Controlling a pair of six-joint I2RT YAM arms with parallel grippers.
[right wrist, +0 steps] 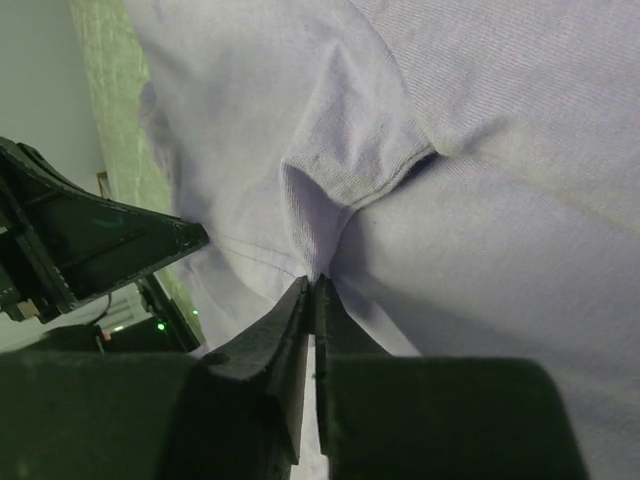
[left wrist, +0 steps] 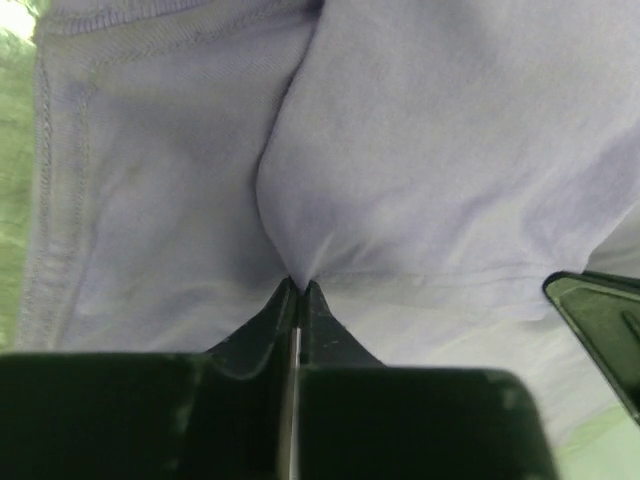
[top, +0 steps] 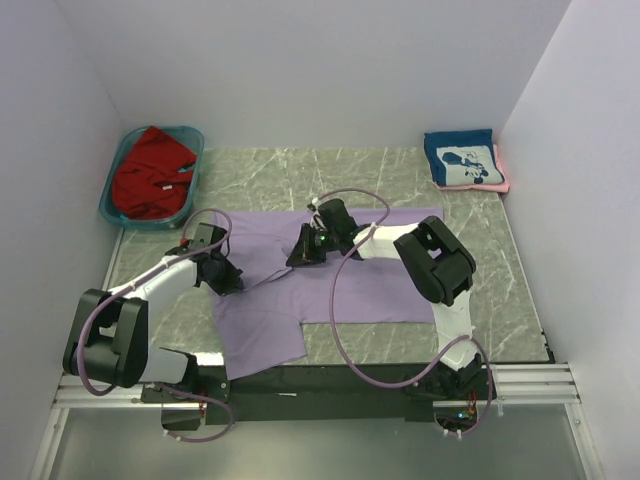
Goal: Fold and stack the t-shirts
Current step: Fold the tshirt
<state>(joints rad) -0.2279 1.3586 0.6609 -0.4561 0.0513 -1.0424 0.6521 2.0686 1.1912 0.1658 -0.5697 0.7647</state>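
Risks, near first: the lavender shirt (top: 340,285) has a flap reaching twd the near edge of the desk (top: 400,170). If the lift drags that way, it could slide over the lip. L pincer (left wrist: 298,287) is pressed together on a small pucker of lavender cloth. R pincer (right wrist: 315,282) likewise, pinching just beside a hemmed edge. Both bites look thin, tips only, so cloth may slip out under pull. Or only the top layer comes up & the fold goes skew. The two pinches sit near each other, so uneven pull could twist the panel.

Shirt itself: plain, soft, mostly flat across mid-desk, wrinkled round both pinches, not yet folded. Further back: red shirt (top: 150,175) bunched in the teal tub (top: 190,131), far L. Navy shirt (top: 462,160) w/ white graphic lies folded on a pink one (top: 504,172), far R corner.
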